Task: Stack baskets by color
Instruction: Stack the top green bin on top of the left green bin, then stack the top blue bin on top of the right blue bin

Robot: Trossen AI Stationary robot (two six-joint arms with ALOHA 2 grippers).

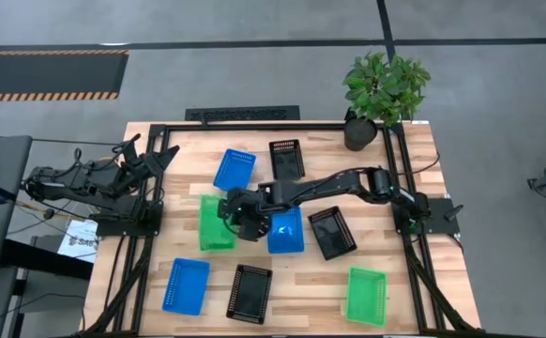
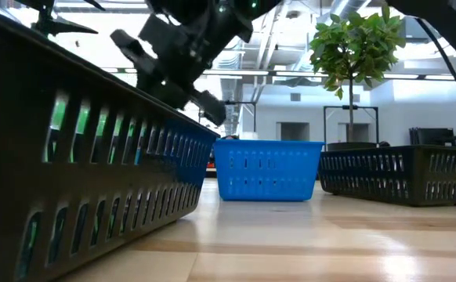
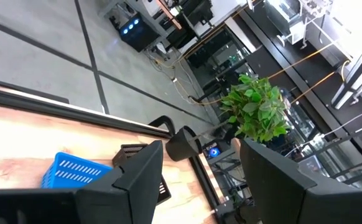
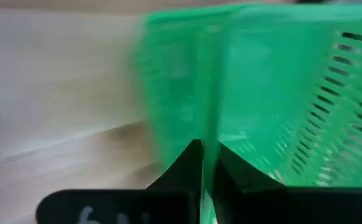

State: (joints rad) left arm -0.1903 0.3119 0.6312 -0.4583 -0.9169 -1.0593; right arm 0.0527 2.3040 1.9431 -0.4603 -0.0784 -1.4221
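The bench [image 1: 301,282] had bare wood between the baskets. The right gripper [image 1: 228,218] reached across the middle, its fingers [image 4: 190,163] pinching the wall of a green basket [image 1: 215,225] beside a blue basket [image 1: 286,232]. The left gripper [image 1: 151,155] waited at the bench's left edge, fingers spread. No writing could be read.

Blue baskets [image 1: 235,170], green baskets [image 1: 366,295], black baskets [image 1: 249,292] — all mesh-sided; pale wood table [image 1: 404,225]; green plant [image 1: 384,84]
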